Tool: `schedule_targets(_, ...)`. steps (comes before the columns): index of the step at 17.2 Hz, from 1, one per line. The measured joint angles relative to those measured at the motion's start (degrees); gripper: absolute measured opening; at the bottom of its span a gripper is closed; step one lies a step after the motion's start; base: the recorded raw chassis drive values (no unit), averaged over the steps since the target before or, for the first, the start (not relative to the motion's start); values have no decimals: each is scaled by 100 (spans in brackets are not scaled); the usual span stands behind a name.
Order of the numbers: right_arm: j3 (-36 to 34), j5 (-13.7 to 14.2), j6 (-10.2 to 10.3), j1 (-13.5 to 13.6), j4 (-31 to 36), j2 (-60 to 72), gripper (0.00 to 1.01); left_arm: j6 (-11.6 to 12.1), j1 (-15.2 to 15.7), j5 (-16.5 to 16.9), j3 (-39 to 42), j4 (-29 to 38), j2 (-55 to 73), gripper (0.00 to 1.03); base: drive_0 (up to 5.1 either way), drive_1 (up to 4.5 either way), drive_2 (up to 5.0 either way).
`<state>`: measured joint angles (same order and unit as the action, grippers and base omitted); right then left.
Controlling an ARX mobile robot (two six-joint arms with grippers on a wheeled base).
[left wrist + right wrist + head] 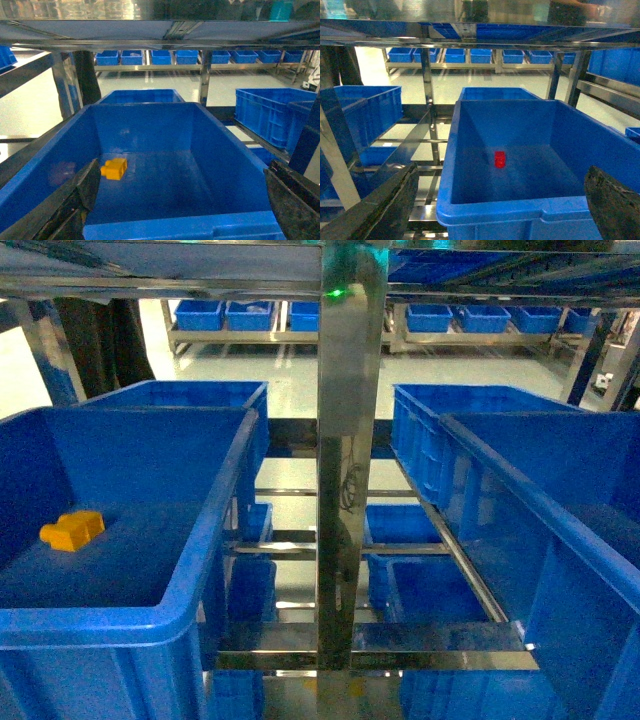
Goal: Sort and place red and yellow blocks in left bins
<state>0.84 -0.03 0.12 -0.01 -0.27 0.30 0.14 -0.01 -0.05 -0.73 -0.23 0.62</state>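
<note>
The orange-yellow block (72, 530) lies on the floor of the near left bin (120, 625), close to its left wall. In the left wrist view the same block (114, 168) sits just past my left fingertip (89, 185). My left gripper (181, 175) is open and empty, above the bin's near rim (180, 229). The red block (500, 159) lies mid-floor in another blue crate (490, 210) seen from the right wrist. Before that crate's near rim, my right gripper (502, 177) hangs open and empty. Neither gripper shows in the head view.
A steel upright post (350, 470) stands in the middle between the left crates and the right crates (560, 540). A second crate (180, 395) sits behind the left bin. A metal shelf runs overhead; more crates (410, 580) rest on lower rails.
</note>
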Motion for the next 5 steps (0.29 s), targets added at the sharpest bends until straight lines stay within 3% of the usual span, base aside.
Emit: schedule_targets(5,0,0,0,0,0,0,98,2,0,0,0,0,0,98,0,0,0)
